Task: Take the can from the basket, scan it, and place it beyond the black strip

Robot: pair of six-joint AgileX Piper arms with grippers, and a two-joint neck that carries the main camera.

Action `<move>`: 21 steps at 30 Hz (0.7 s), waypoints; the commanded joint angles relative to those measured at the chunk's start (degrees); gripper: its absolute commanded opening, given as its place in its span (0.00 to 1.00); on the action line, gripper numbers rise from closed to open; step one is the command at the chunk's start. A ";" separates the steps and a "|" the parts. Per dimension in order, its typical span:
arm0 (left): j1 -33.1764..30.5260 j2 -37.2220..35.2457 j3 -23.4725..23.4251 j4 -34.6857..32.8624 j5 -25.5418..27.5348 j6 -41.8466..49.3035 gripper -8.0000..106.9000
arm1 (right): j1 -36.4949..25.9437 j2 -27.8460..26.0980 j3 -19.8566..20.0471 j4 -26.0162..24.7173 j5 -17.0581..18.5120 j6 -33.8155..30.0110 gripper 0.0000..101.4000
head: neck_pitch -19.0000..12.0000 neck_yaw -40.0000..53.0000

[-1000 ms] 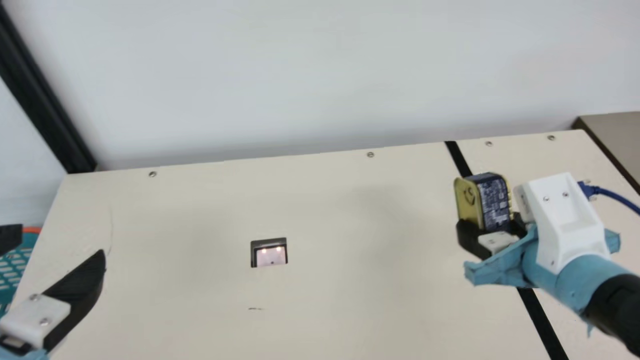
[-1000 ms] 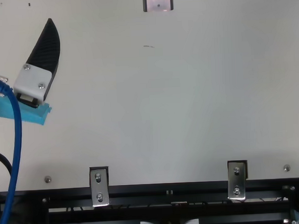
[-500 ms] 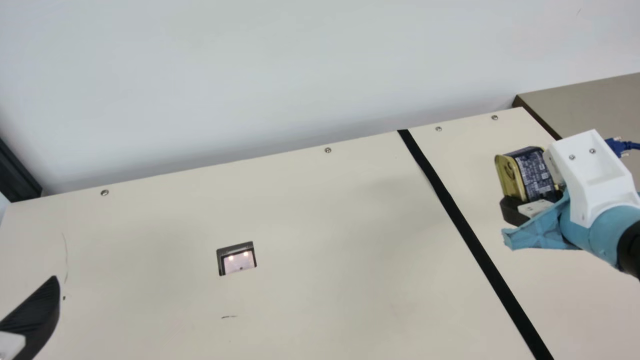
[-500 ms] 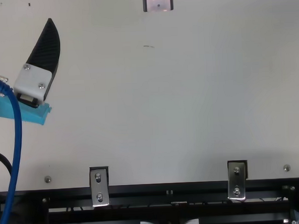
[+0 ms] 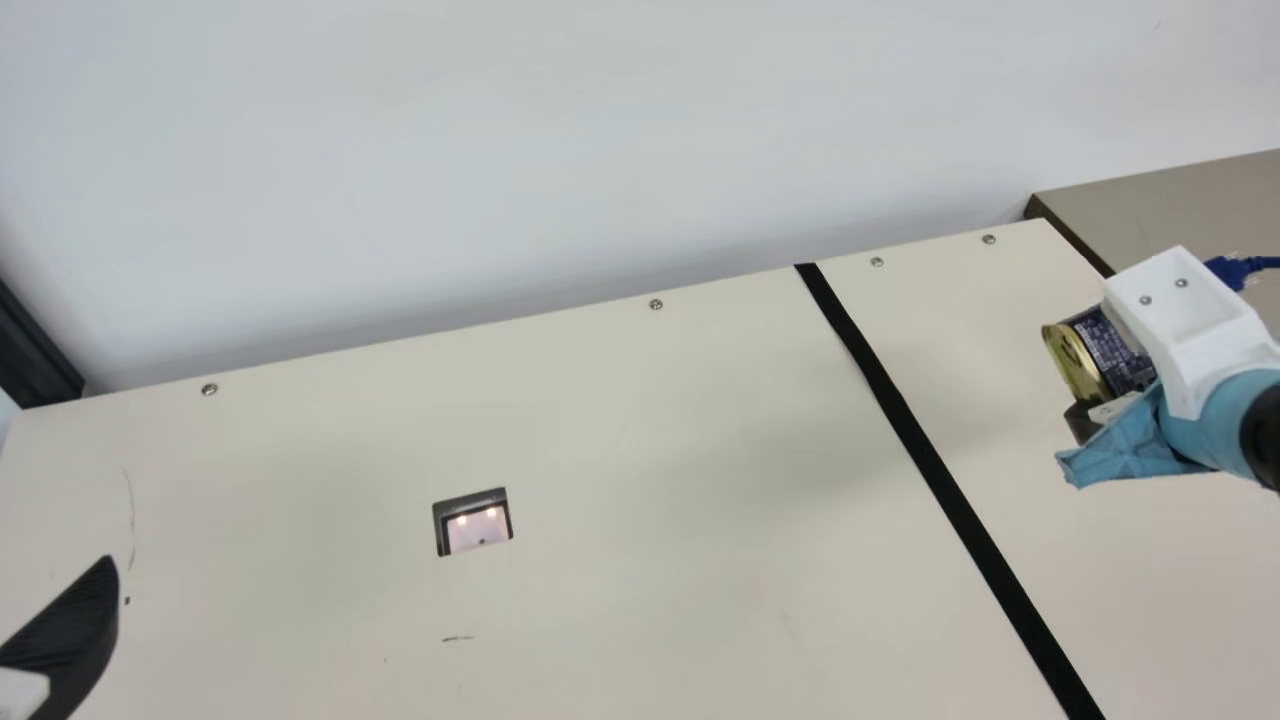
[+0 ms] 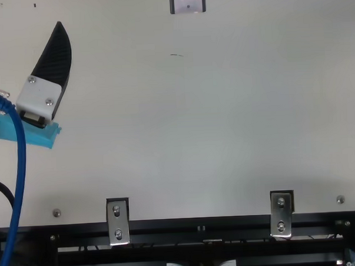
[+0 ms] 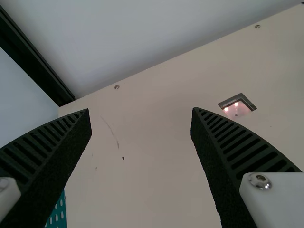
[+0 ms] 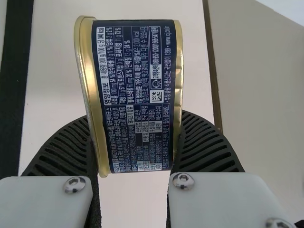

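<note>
At the main view's right, my right gripper (image 5: 1110, 400) holds the gold and dark blue can (image 5: 1115, 350) above the table on the far side of the black strip (image 5: 930, 465). In the right wrist view the can (image 8: 135, 95) is pinched between both ribbed fingers of the right gripper (image 8: 134, 142). One finger of my left gripper (image 5: 75, 625) shows at the main view's lower left. The left wrist view shows the left gripper (image 7: 141, 111) with its fingers wide apart and nothing between them. The scanner window (image 5: 473, 522) is lit in the table.
Part of the teal basket (image 7: 58, 213) shows beside a left finger in the left wrist view. A brown surface (image 5: 1180, 205) adjoins the table's right edge, and a white wall (image 5: 600, 150) rises behind. A blue cable (image 6: 19, 157) hangs by the left arm in the top view.
The right gripper has carried the can rightward across the black strip and then a little farther right. The camera on the neck turned right early on. My left arm has stayed still.
</note>
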 commanded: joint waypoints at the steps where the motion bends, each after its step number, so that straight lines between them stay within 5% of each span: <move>1: 0.00 0.00 0.00 0.00 0.00 0.00 0.85 | 1.25 1.73 -1.18 -4.48 1.73 1.01 0.00 | -2.17 -0.89; 21: 0.00 0.00 0.00 0.00 0.00 0.00 0.85 | 7.09 7.47 -4.41 -9.49 13.93 -6.48 0.00 | -2.17 -0.89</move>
